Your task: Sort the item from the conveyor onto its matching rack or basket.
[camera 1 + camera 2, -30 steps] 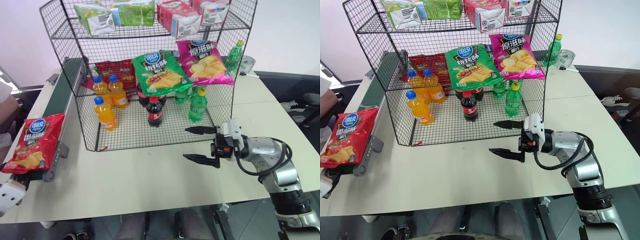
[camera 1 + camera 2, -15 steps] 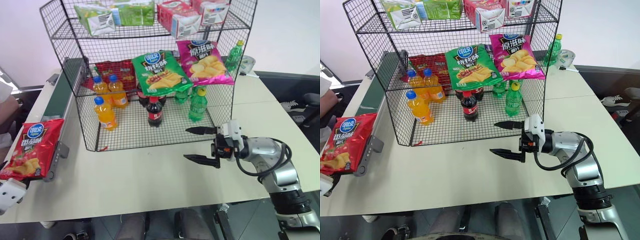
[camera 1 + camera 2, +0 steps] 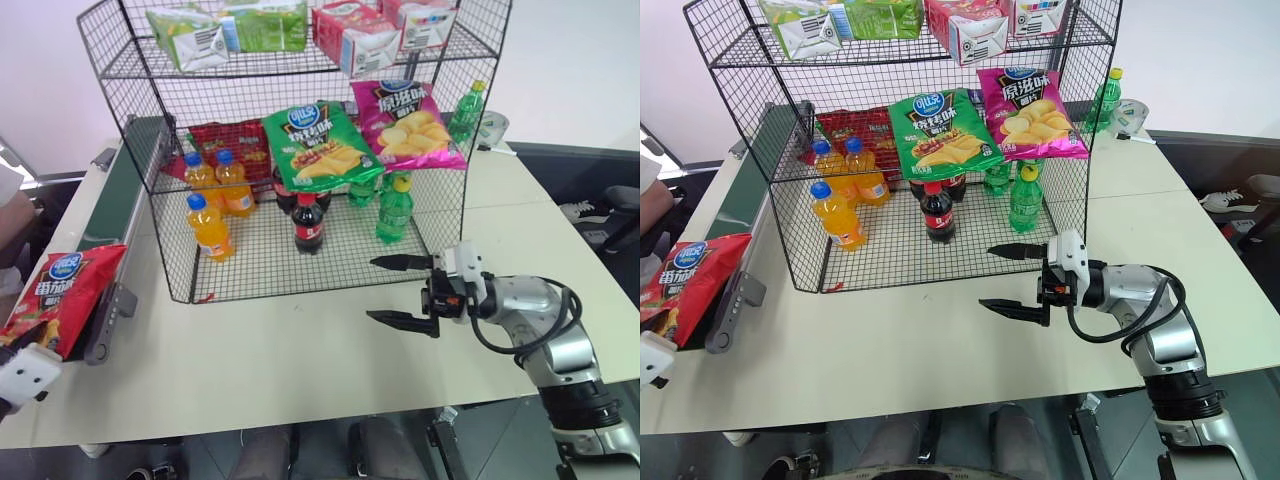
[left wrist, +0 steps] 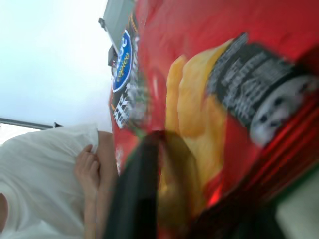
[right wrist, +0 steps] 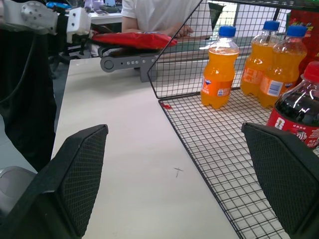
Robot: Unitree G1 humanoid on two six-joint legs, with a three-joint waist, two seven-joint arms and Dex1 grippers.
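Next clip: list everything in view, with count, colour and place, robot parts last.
Red chip bag: one, red, at the conveyor's near end, gripped by the left gripper.
Conveyor: one, dark green, along the table's left edge.
Wire rack: one, black, on the table.
Cartons: several, green and pink, upper shelf.
Green chip bag: one, hanging at the rack front.
Pink chip bag: one, beside the green one.
Orange drink bottles: three, lower basket, left.
Cola bottle: one, dark, basket middle.
Green bottles: at least three, basket right and behind.
Person: white shirt, beyond the conveyor.
Left gripper: shut on the bag.
Right gripper: open, empty, before the rack.
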